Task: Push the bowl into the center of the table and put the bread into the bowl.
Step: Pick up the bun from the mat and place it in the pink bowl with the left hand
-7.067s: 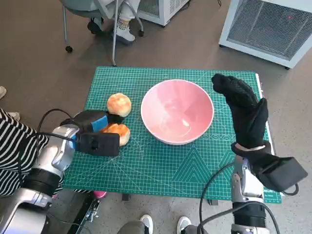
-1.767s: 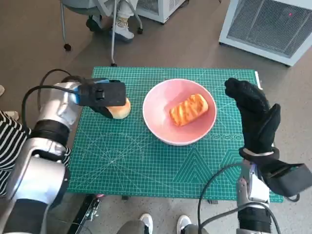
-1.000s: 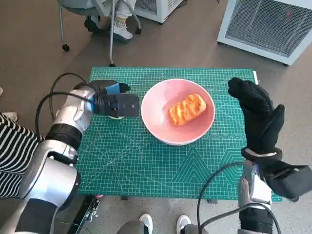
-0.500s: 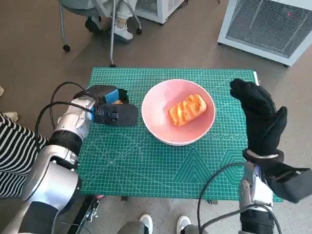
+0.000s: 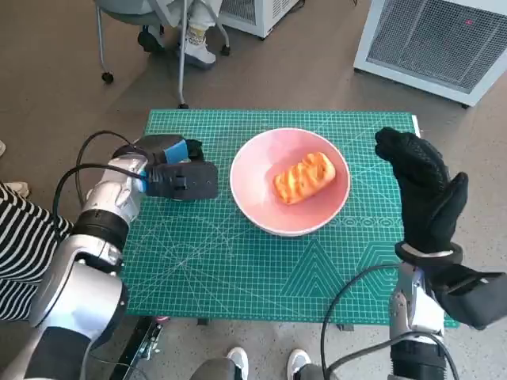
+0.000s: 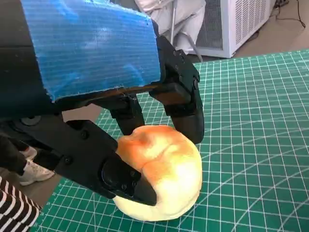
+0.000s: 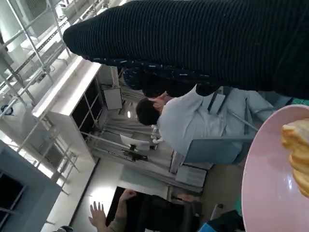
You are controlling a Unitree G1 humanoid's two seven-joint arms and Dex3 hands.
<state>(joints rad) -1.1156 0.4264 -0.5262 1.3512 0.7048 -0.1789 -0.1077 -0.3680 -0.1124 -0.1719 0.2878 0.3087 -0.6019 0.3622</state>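
The pink bowl (image 5: 261, 210) stands in the middle of the green mat (image 5: 238, 265), and a long glazed bread (image 5: 305, 176) lies inside it. Part of the bowl's rim (image 7: 263, 164) and the bread (image 7: 297, 150) also show in the right wrist view. My left hand (image 5: 178, 170) is just left of the bowl and covers the round bun in the head view. In the left wrist view its black fingers (image 6: 186, 113) wrap around the round bun (image 6: 164, 179), which is lifted just off the mat. My gloved right hand (image 5: 420, 194) stands upright to the right of the bowl and holds nothing.
A chair with a seated person's legs (image 5: 194, 36) is beyond the table's far edge, and a white vented unit (image 5: 444, 39) stands at the far right. A striped sleeve (image 5: 20, 245) is at the left. Shoes (image 5: 238, 364) show below the near edge.
The long bread, held left of the bowl in the oldest frame, now lies in the bowl. Over the last second my left hand has closed on the round bun and risen. The right hand barely moved.
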